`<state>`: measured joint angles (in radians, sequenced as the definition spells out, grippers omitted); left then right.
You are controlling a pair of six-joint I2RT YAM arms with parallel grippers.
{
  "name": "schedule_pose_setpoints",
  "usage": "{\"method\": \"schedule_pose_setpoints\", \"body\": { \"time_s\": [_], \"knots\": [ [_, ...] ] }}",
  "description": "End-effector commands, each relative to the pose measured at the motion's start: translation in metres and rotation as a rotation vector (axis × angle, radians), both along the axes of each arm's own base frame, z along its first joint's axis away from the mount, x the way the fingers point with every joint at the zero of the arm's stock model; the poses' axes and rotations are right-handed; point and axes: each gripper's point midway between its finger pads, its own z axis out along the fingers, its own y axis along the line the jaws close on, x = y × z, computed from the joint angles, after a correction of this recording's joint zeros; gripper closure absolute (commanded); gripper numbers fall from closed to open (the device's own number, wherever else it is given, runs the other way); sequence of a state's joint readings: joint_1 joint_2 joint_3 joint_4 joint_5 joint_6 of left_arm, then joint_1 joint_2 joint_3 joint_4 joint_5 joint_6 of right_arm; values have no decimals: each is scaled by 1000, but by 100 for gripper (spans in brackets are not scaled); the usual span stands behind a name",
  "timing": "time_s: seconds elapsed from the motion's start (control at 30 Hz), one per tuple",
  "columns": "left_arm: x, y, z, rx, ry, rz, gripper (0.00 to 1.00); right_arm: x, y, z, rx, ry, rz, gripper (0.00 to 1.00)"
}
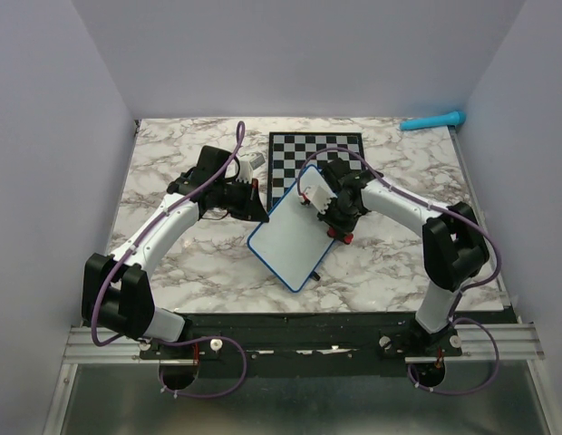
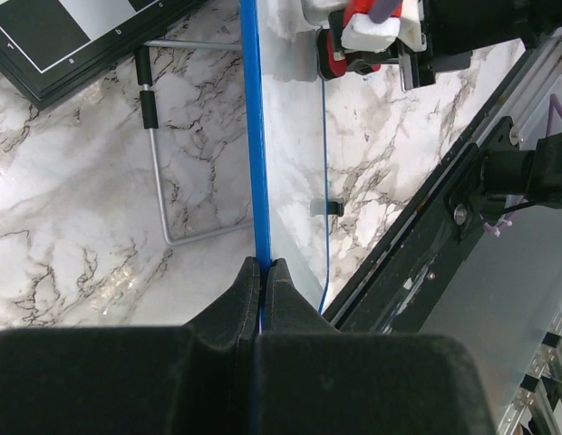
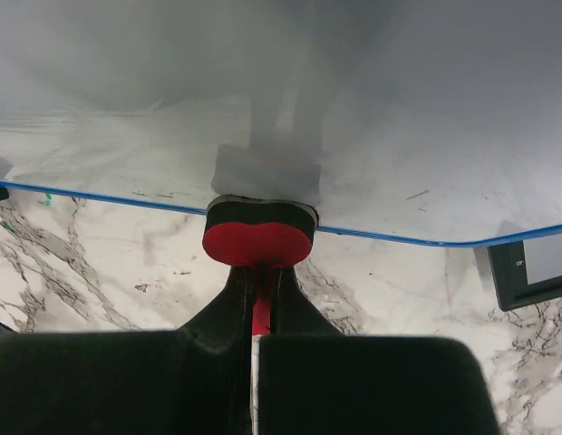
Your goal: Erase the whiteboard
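The counter (image 1: 181,263) is marble-patterned, with plain walls on the left, far and right sides. The left pincer (image 2: 261,267) is closed on the thin blue rim of the whiteboard (image 1: 290,243), gripping its left edge. The whiteboard sits at the middle of the counter, turned at an angle. Its far corner overlaps the near middle part of the chessboard (image 1: 299,154).

In the left wrist view the whiteboard is seen almost edge-on. A bent wire stand (image 2: 156,172) lies on the counter just left of the rim. Whether the stand is attached to the whiteboard cannot be determined. No writing can be made out on the white surface; only faint specks show near the edge in the right wrist view.

The right pincer (image 3: 261,276) is closed on the red handle of an eraser (image 3: 259,240), which has a red top and a dark pad. The eraser touches the whiteboard at its right edge. The right arm hides part of the whiteboard and chessboard in the top view.

A teal object (image 1: 433,120) lies at the far right corner, well apart from both arms. Its type cannot be determined.
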<state>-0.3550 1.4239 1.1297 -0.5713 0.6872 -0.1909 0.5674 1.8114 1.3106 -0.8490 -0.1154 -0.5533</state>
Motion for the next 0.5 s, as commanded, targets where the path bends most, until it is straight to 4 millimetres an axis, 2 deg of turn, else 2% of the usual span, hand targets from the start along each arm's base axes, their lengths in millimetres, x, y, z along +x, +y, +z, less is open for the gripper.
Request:
{"method": "schedule_pose_setpoints", "body": {
  "time_s": [0.0,0.03,0.13,0.17,0.23,0.27,0.37,0.47],
  "knots": [
    [-15,-8,0,-23,30,-68,100,11,1,4,24,-17,5,99],
    [-16,-8,-1,-24,33,-69,100,27,11,20,57,-60,-1,99],
    [-15,-7,-1,-20,27,-68,100,49,24,39,92,-100,-21,99],
    [-15,-7,0,-20,27,-68,100,64,31,56,121,-147,-31,99],
    [-15,-6,-1,-16,26,-68,100,78,38,64,138,-170,-44,99],
    [-15,-6,-1,-15,25,-69,100,88,41,75,154,-198,-49,99],
    [-15,-6,-3,-11,27,-71,100,95,38,72,147,-194,-58,99],
    [-15,-6,-2,-10,26,-73,100,80,30,56,131,-150,-49,99]
  ]
}}
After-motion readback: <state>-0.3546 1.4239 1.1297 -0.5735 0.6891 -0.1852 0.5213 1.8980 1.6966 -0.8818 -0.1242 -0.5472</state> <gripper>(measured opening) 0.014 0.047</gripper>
